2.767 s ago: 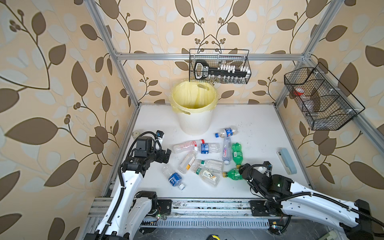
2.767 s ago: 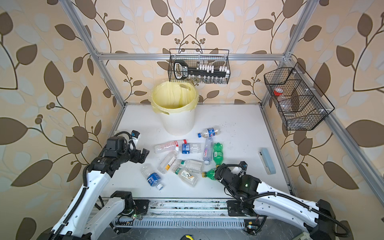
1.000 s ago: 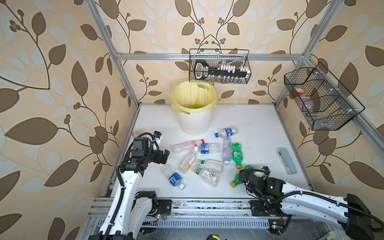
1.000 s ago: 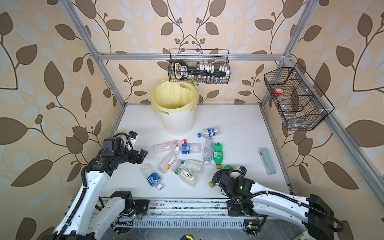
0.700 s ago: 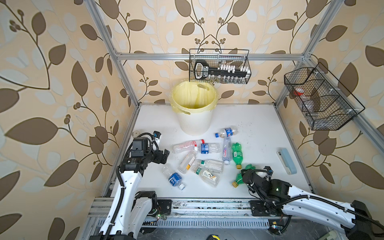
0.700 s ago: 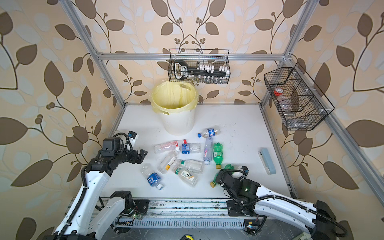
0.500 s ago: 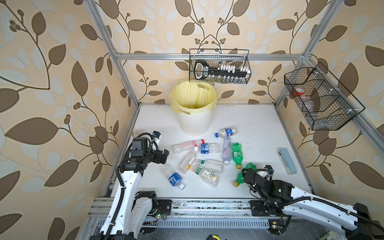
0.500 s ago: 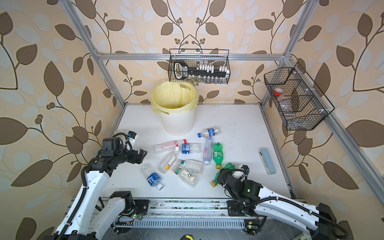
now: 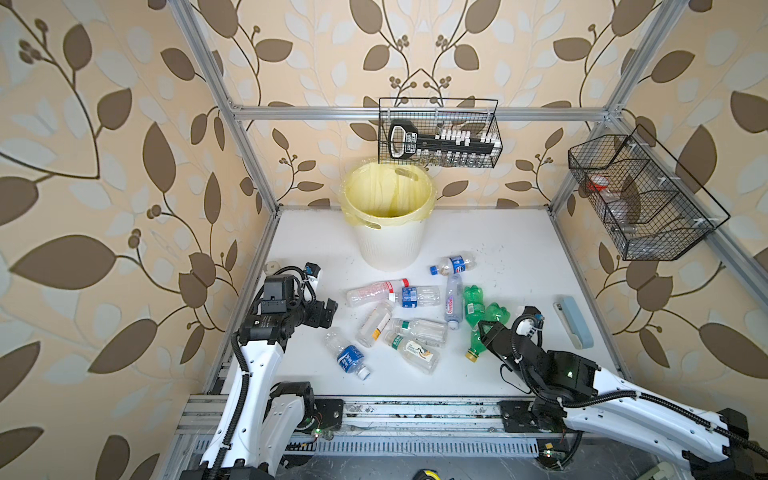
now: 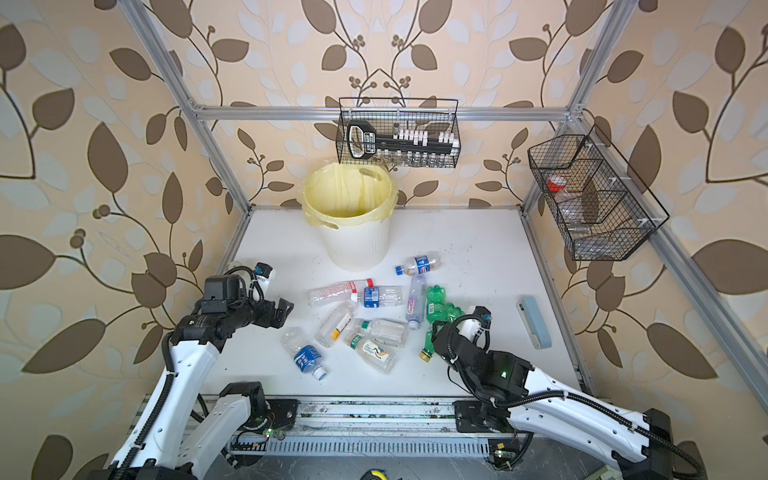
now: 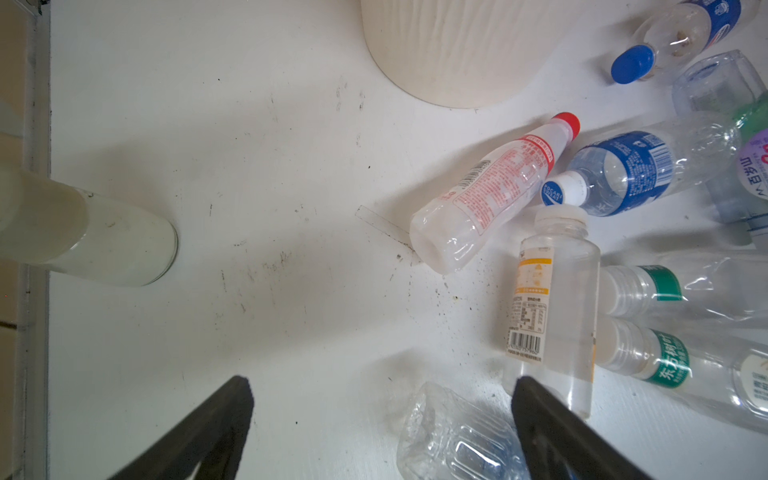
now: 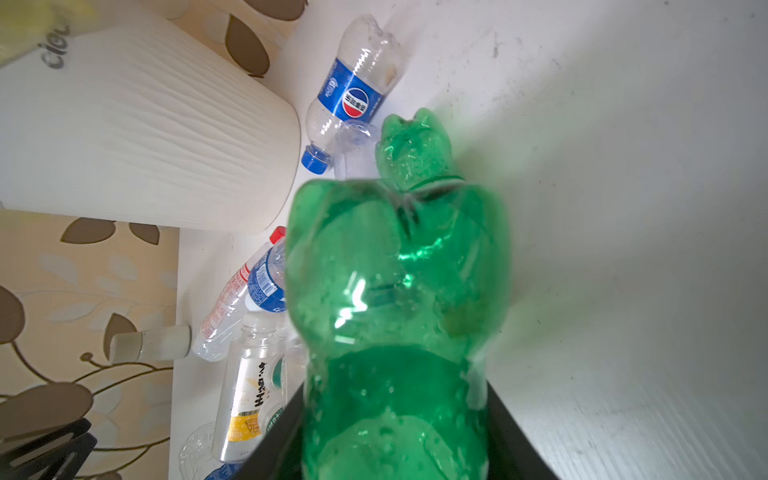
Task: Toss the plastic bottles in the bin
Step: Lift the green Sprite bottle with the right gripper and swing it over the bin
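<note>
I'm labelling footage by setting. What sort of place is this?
Probably a staged robot test cell, not a real room: leaf wallpaper fills an aluminium frame, and the white table with plastic bottles and a bin has a rail carrying the left arm and right arm.

Right gripper [image 9: 484, 332] now tight around the turned green bottle [image 9: 498, 312]

Leaf-patterned wallpaper [image 9: 104, 187], white tabletop [image 9: 519, 249]

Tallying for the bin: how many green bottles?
2. A loose green bottle lies on the table; a second green bottle is in the right gripper. None seems hidden.
</note>
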